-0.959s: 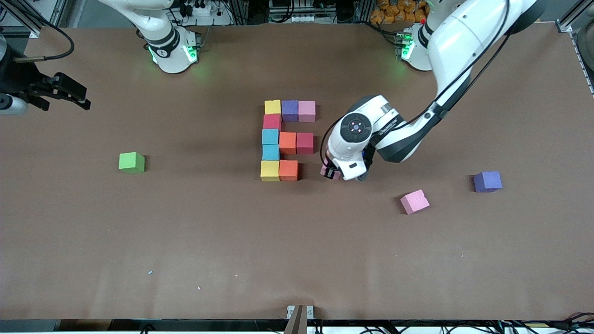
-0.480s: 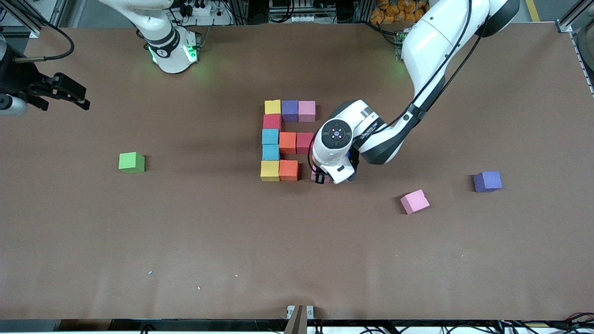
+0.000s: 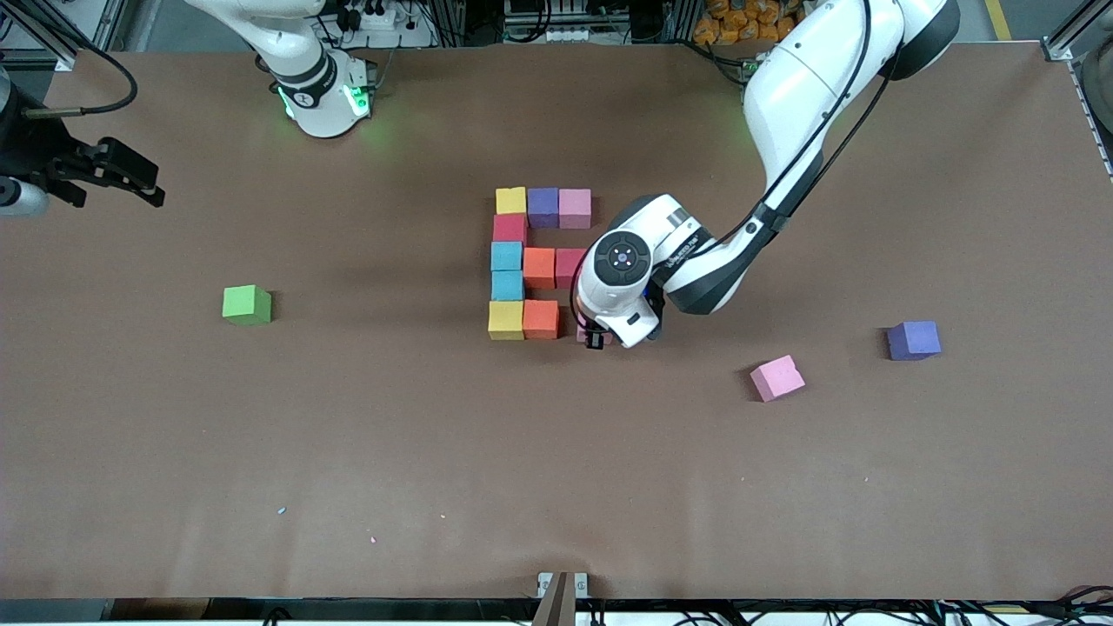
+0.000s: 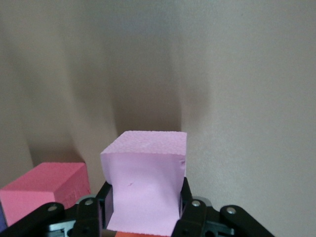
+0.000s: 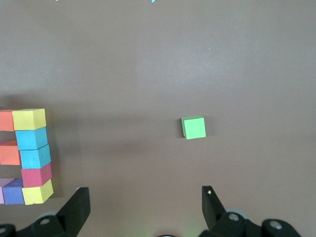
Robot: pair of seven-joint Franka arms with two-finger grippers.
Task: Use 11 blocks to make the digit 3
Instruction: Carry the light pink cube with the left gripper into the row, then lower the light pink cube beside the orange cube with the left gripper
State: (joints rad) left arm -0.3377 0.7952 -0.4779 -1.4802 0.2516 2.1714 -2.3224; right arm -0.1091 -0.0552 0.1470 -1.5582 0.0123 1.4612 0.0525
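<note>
Front view: left pincer [image 3: 596,337] is still a little above the surface [image 3: 556,487], just beside the orange block [image 3: 541,319] at the near end of the figure, toward the left arm's end. It is clenched on a pink block [image 3: 583,334], mostly hidden under the wrist.

The figure so far has ten blocks. A farthest row of yellow block [image 3: 511,201], purple block [image 3: 543,207], pink block [image 3: 575,208]. A column runs from the yellow one toward the camera: red block [image 3: 509,228], two light blue blocks [image 3: 507,256], then a second yellow block [image 3: 506,320]. Middle arm: orange block [image 3: 539,268] plus red block [image 3: 569,263], partly covered by the left arm.

Loose: pink cube [image 3: 777,377] sitting skewed, and purple cube [image 3: 914,340], both well apart from the figure toward the left arm's end. Green cube [image 3: 247,305] sits alone toward the right arm's end.

Right pincer [image 3: 117,169] waits up by the edge at the right arm's end.

Left wrist view: pink block [image 4: 144,180] gripped between both fingers [image 4: 192,217], top face level. A red block [image 4: 45,186] is just beside it.

Right wrist view: right pincer [image 5: 145,210] has its fingers spread wide with nothing between them. It looks down on the green cube [image 5: 194,127] and the column edge of the figure [image 5: 30,155].
</note>
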